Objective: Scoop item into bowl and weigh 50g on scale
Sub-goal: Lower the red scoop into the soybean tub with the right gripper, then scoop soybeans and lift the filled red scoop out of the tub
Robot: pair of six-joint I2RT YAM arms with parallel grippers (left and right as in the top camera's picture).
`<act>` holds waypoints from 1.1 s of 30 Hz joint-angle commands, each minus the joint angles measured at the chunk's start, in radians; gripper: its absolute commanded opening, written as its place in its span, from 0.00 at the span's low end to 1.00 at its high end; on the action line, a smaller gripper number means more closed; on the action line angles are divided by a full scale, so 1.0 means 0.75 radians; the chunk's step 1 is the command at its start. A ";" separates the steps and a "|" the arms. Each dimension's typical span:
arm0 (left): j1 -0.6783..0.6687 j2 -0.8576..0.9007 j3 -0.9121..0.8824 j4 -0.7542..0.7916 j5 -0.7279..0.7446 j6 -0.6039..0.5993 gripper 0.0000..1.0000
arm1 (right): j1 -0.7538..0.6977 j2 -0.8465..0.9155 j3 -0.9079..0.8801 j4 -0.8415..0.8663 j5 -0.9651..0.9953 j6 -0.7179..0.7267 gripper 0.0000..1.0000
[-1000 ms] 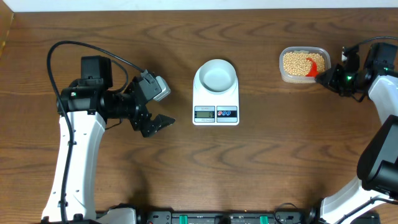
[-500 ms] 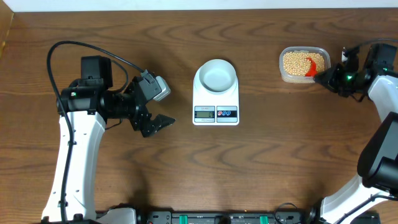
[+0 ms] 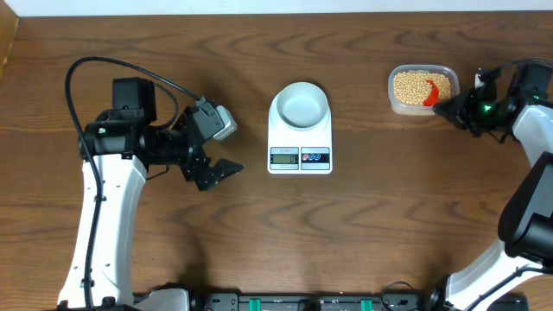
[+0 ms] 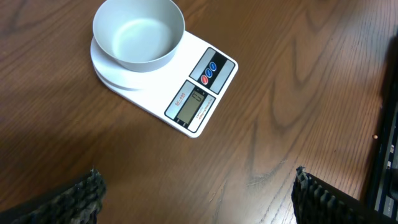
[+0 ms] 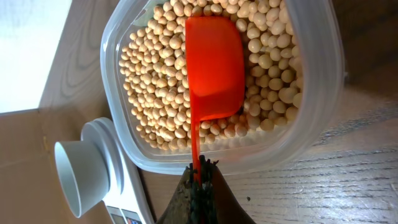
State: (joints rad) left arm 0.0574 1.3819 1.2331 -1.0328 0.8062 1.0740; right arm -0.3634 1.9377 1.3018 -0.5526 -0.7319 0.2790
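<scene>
Right pincer (image 5: 199, 180) clamps the red scoop (image 5: 214, 68) — its cup on the beans (image 5: 155, 93); left pincer (image 4: 196, 190) gapes.

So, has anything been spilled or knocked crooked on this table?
Nothing stands out. The small tan beans all lie inside the clear plastic tub, none on the wooden table. The round pale bowl sits upright and empty on the flat white scale. The right gripper holds the red plastic scoop.

The bowl (image 3: 300, 105) is sitting on the scale (image 3: 300, 158), midway along the worktop (image 3: 363, 225); right of them, farther back, the tub (image 3: 420, 111) is holding the beans (image 3: 408, 86) and the scoop (image 3: 435, 93).
</scene>
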 commanded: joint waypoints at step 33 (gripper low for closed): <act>0.007 -0.004 0.022 -0.007 0.017 0.009 0.98 | -0.183 0.055 -0.008 0.073 -0.473 -0.035 0.01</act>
State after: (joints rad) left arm 0.0574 1.3819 1.2331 -1.0328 0.8062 1.0740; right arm -0.4805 1.9732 1.3003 -0.5007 -1.0180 0.2737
